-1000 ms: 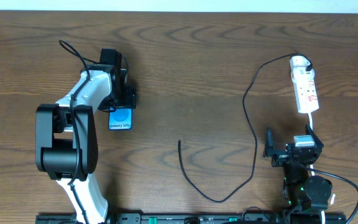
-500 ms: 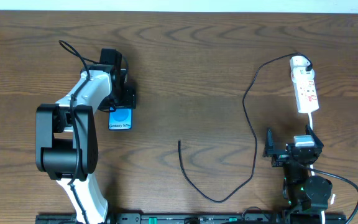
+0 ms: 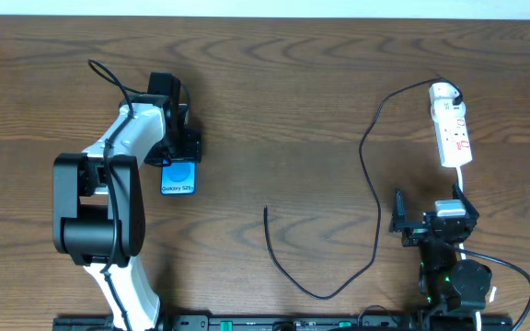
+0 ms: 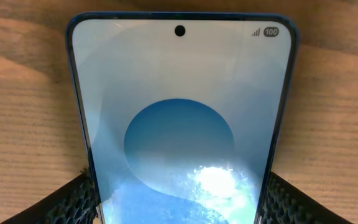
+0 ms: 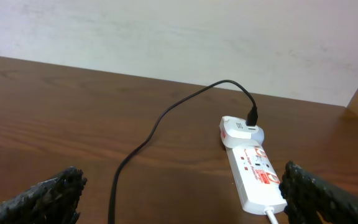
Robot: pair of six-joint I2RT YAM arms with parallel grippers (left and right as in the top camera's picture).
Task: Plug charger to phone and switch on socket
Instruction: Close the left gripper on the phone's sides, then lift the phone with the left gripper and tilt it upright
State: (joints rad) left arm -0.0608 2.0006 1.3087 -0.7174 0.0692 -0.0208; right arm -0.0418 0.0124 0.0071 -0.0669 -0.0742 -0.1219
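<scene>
While nothing much is happening, we go biggest first: the wooden table (image 3: 283,110) fills the whole overhead shot. On it, the left arm (image 3: 118,156), white and black, reaches up its side toward the far edge. The right arm (image 3: 454,276) sits bunched up low by the near edge on the other side.

Next down is the charger (image 3: 379,225). Its black cable leaves the socket's far end, bows left, drops down past the right arm, loops along the near edge and climbs back to mid-table. It ends loose there at the connector tip (image 3: 266,211), well apart from the phone.

The socket (image 3: 452,129) is a white strip lying lengthwise at the far right, rounded end away from us, with a white cord running toward the right arm. We see red marks on it, but we can't tell whether the switch is on. The charger's black plug (image 5: 252,116) is seated in that rounded end.

The phone (image 3: 178,175) lies flat on the left side, screen up and lit blue.

The left gripper (image 3: 180,152) is clamped on the phone's middle, and in the wrist view its fingers (image 4: 73,199) press against both side edges.

The right gripper (image 5: 182,177) is spread wide with nothing in it, pointing at the socket from just short of it.
</scene>
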